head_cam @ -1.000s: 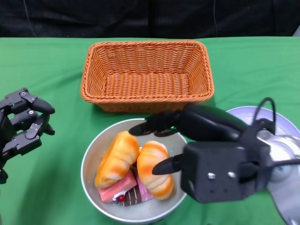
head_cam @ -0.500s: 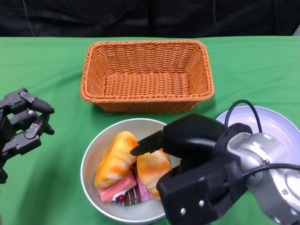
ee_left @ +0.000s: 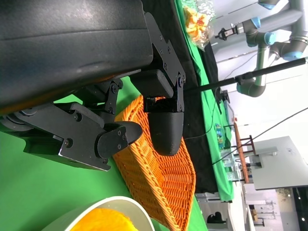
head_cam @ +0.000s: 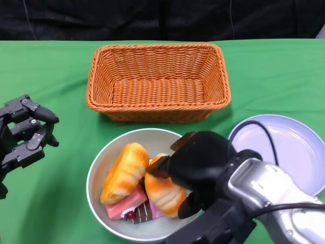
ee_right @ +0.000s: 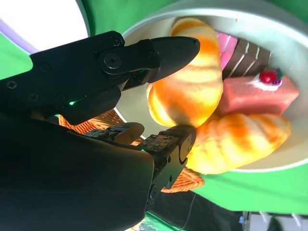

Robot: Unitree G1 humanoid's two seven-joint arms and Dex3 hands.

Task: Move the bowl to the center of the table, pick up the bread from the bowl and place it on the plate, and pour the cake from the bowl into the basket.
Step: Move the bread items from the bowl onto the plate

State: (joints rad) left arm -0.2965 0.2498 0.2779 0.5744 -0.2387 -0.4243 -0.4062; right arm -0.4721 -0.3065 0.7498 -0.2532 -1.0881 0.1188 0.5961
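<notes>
The grey bowl (head_cam: 96,168) sits near the table's front centre. It holds two glazed breads, a pink cake (head_cam: 124,204) and a chocolate cake (head_cam: 143,212). My right hand (head_cam: 200,165) is down over the right bread (head_cam: 161,193) with its fingers still open. In the right wrist view its fingers (ee_right: 159,50) lie along one side of that bread (ee_right: 187,91), with the thumb near the other side. The left bread (head_cam: 124,173) lies beside it, untouched. My left hand (head_cam: 23,137) hovers at the left edge, fingers nearly closed, holding nothing.
The empty orange wicker basket (head_cam: 157,81) stands behind the bowl. The empty white plate (head_cam: 289,147) lies to the bowl's right, partly behind my right forearm. Green cloth covers the table.
My right hand has lowered and drawn back onto the right bread, and its fingers have opened a little wider. The bread has shifted slightly. My left hand has not moved.
</notes>
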